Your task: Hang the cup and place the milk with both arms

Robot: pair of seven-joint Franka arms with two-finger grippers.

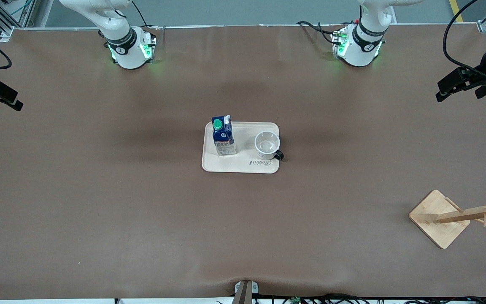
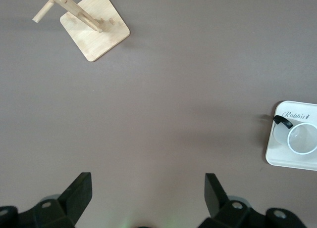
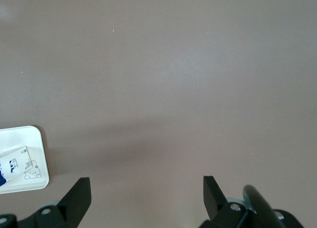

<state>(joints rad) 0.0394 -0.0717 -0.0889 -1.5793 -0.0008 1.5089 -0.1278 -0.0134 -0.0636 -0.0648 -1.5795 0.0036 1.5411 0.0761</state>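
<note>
The front camera sits high across the desk (image 1: 99, 202), facing both bases at the frame's top and taking in the whole surface. Each of the 2 wrist cameras looks straight down from well above past its own spread claw fingers at the frame's bottom. All 3 views share the tray (image 1: 243, 165) (image 2: 277, 156) (image 3: 42, 154): center, right edge, lower left.

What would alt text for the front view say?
A cream tray at mid-table holds the milk and the cup, upright and apart. A wooden rack stands toward the left arm's end. The left hand and right hand wait open at the edges.
</note>
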